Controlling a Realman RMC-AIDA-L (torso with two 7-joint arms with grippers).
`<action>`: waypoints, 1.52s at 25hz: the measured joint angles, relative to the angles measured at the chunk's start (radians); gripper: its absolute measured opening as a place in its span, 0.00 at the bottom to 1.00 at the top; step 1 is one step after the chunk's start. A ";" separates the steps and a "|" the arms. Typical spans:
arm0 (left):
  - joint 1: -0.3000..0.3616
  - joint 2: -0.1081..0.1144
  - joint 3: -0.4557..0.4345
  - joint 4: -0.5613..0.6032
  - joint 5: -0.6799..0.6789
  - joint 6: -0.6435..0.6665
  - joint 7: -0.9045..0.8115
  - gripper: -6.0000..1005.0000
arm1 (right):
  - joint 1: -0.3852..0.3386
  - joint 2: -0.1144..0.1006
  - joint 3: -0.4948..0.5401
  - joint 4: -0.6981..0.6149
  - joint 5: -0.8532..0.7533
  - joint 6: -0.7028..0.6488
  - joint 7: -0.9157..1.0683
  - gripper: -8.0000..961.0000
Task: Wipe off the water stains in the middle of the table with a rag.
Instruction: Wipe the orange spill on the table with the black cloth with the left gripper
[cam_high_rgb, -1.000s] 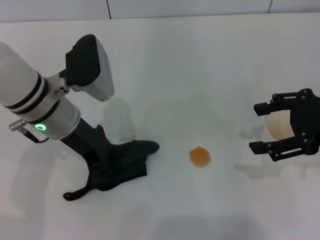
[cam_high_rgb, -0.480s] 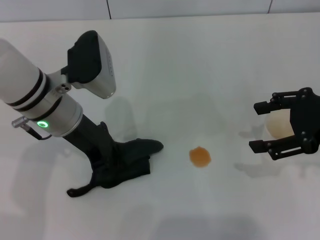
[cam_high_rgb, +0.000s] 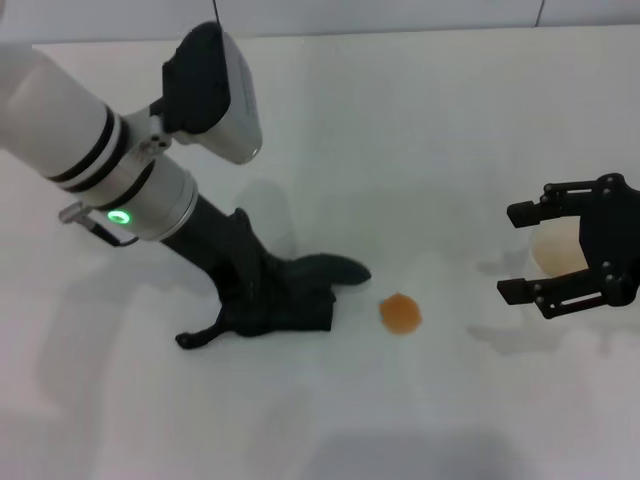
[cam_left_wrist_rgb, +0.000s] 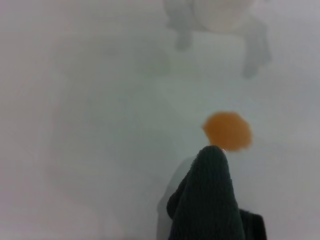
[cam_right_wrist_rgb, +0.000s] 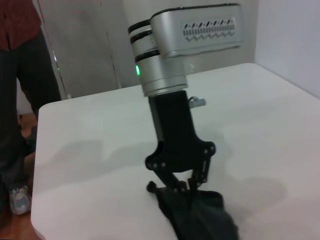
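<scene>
Plainly one rag (cam_high_rgb: 290, 295), one stain (cam_high_rgb: 400, 313), one cup (cam_high_rgb: 556, 250), two end effectors, all on or over one white table (cam_high_rgb: 420, 120). On the left: left end effector (cam_high_rgb: 262, 300) down at the table, fingers drawn together and clamped on the rag, lifting it from the surface. Rag bunched under those fingers, long axis running left to right across the table, pointed tip (cam_high_rgb: 352, 270) aimed right toward the stain and stopping just short of it; tip right at the stain's near edge in the left wrist view (cam_left_wrist_rgb: 212, 152), touching or not cannot be told. Centre: single small round orange-brown stain, unsmeared. On the right: right end effector (cam_high_rgb: 530, 252) well apart from the rag, fingers spread wide either side of the pale cup, not visibly gripping it.
</scene>
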 joint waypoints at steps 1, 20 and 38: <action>-0.007 0.000 0.000 -0.003 -0.002 -0.006 0.002 0.09 | 0.000 0.000 0.000 0.000 0.003 0.000 -0.001 0.87; -0.081 -0.005 0.256 -0.097 -0.225 -0.203 0.034 0.09 | 0.000 -0.002 0.009 -0.002 0.023 -0.003 -0.002 0.87; -0.073 -0.007 0.455 -0.107 -0.398 -0.247 0.054 0.09 | -0.005 -0.001 0.008 -0.002 0.024 -0.004 -0.004 0.87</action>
